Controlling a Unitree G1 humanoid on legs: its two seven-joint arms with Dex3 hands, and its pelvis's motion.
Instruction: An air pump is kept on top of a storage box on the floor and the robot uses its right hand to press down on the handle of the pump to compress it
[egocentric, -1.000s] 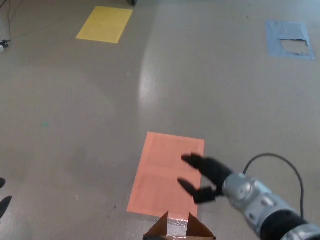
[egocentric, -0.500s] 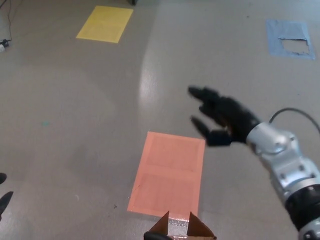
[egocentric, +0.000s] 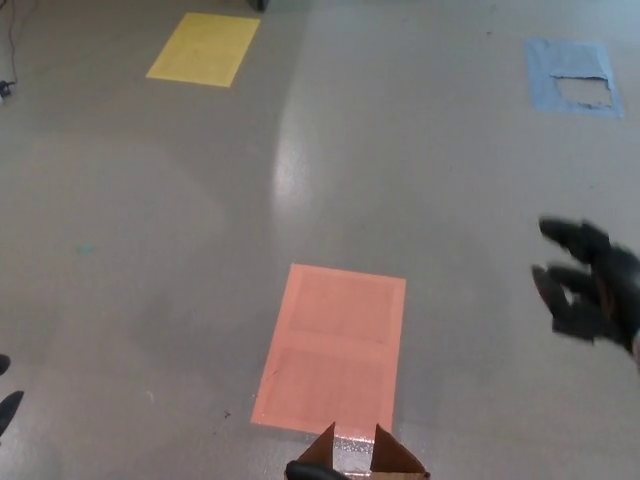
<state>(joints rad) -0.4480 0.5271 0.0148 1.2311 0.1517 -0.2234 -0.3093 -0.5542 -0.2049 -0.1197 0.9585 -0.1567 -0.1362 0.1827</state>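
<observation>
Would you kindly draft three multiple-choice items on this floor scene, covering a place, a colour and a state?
1. Where does the right hand show?
A. right edge
B. top left
C. bottom centre

2. What colour is the floor patch nearest the box flaps?
A. blue
B. orange
C. yellow

3. What state is the right hand in?
A. closed on a handle
B. open, holding nothing
C. flat on the floor

Answers: 1 A, it enters at the picture's right edge. 2 B, the orange rectangle lies just above the flaps. 3 B, its fingers are apart and empty.
</observation>
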